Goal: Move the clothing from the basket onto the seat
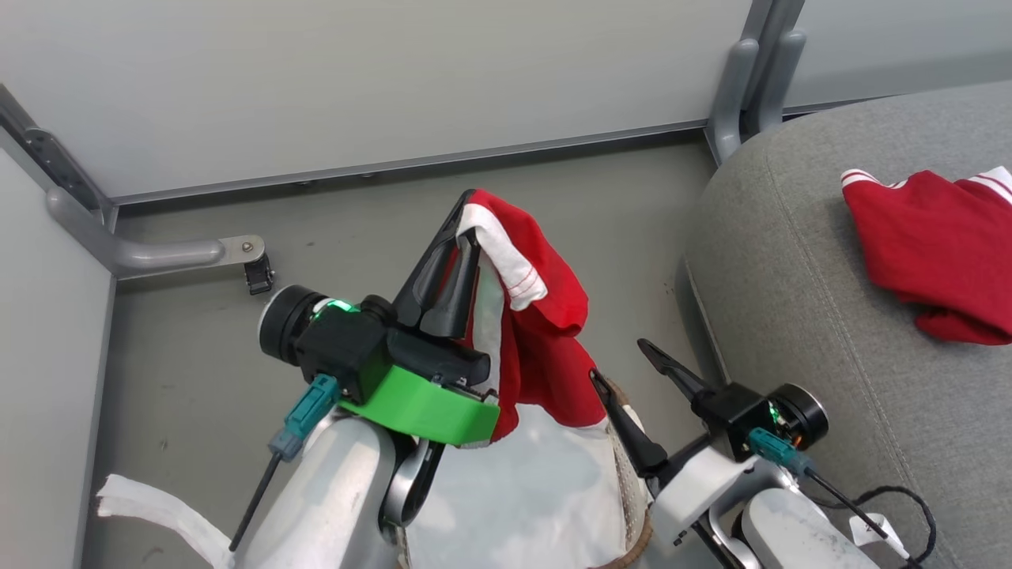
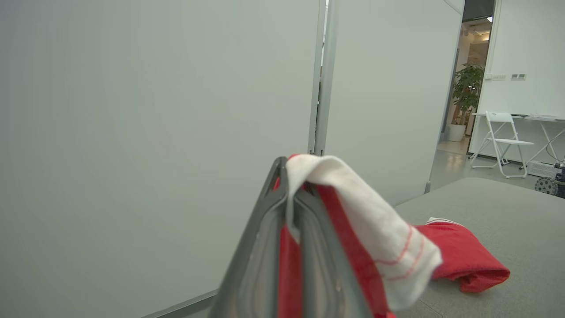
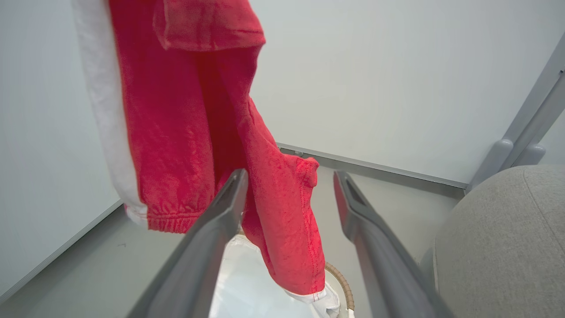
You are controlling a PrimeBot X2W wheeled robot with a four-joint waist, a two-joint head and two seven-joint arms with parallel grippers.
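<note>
Closest in, at left: grips held garment (image 1: 545, 348) by its white-trimmed edge in left tool (image 1: 466, 213), fingers pressed together, pointing up and away on a raised forearm. Hangs lengthwise straight down from those tips, lower end over basket (image 1: 630, 474) beneath that tool. Holds right tool (image 1: 617, 359) low beside the basket, spread wide, gripping nothing, angled up-left toward the hanging cloth. Lies crumpled on seat (image 1: 791, 316), right of both tools: second garment (image 1: 933, 253).
</note>
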